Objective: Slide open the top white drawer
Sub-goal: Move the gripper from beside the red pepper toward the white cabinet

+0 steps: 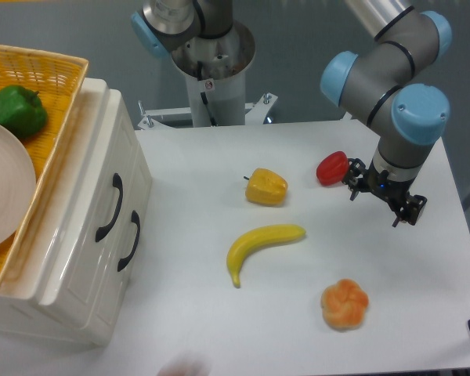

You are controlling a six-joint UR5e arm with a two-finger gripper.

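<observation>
The top white drawer [94,200] is the upper of two on the glossy cream cabinet at the left. It sits flush with the cabinet front, and its curved black handle [110,207] faces the table. My gripper [374,208] hangs over the right side of the table, far from the cabinet and just right of a red pepper [331,168]. Its fingers are spread apart and hold nothing.
The lower drawer, with its own black handle [129,241], is flush too. A wicker basket [59,70] on the cabinet holds a green pepper [16,111] and a white plate [4,188]. A yellow pepper [266,187], a banana [262,241] and a bread roll lie on the table.
</observation>
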